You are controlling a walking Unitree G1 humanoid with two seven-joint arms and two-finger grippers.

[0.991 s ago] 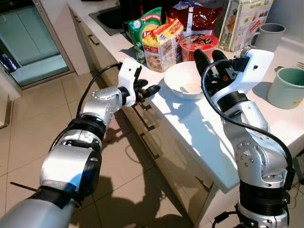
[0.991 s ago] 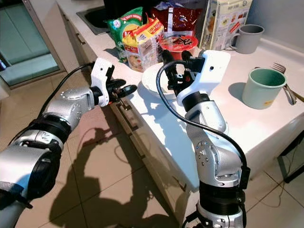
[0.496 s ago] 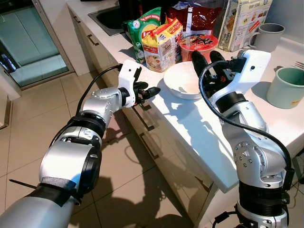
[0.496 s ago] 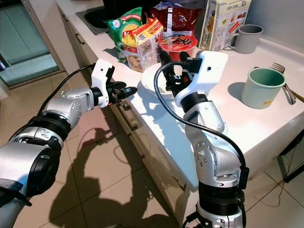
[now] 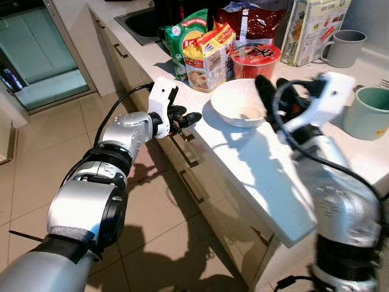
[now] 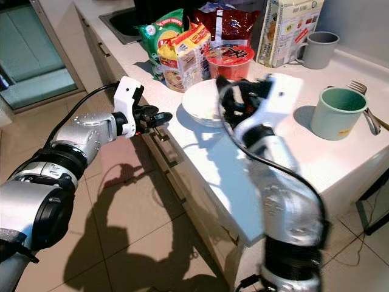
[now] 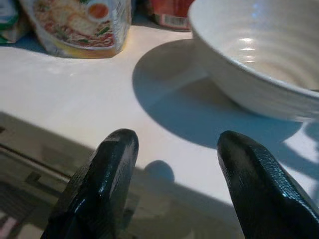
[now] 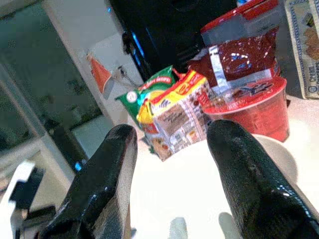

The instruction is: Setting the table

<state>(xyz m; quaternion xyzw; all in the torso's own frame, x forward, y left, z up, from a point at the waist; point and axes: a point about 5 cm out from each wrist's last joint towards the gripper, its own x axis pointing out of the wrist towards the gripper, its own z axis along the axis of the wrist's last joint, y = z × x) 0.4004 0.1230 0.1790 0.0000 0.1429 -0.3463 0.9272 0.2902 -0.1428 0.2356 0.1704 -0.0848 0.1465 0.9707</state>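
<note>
While the left claw [image 5: 189, 117] hangs just off the bench [image 5: 261, 164] edge, fingers [image 7: 104, 174] spread and gripping nothing, the right claw [image 5: 275, 91] is over the bench beside the bowl [image 5: 238, 102], blurred, its fingers parted too. Behind the bowl stand noodle packets [image 5: 206, 55] and a red cup [image 5: 255, 59]. Further right sit a green mug [image 5: 369, 112] and a grey mug [image 5: 343, 47].

snack packets [image 5: 205, 50] crowding behind bowl [image 5: 238, 102]

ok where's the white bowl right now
The white bowl sits on the counter near its front edge, just in front of the red noodle cup.
</note>
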